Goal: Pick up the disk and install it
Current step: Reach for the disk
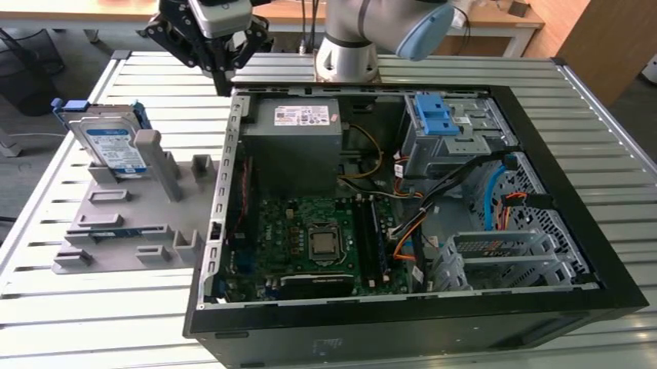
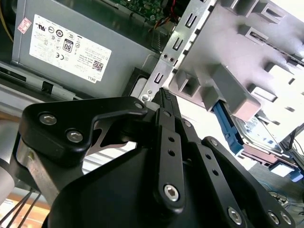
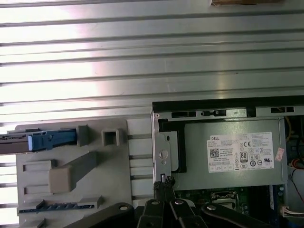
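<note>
Status: neither step of the task shows as done. The disk point(image 1: 111, 143) stands upright on edge in a slot of the grey holding fixture point(image 1: 113, 224), outside the computer case point(image 1: 411, 327), on the exterior view's left of it. Its white-and-blue label faces the camera, and its blue carrier frame shows at the upper edge. In the first wrist view the disk point(image 3: 42, 140) appears edge-on in the same fixture point(image 3: 71, 199).

The gripper point(image 1: 221, 83) hangs over the far corner of the case, just beside the power supply point(image 1: 301, 131) and well apart from the disk. In both wrist views its fingertips point(image 3: 164, 183) sit pressed together with nothing between them, so the tool is closed narrow and empty. The gripper point(image 2: 164, 93) lines up near the metal edge of the chassis wall.

The drive cage point(image 1: 451, 142) with its light-blue latch pieces point(image 1: 436, 115) sits at the far side of the case. Judged from this layout, both pickup and installation remain outstanding, and the work stands at its start.
</note>
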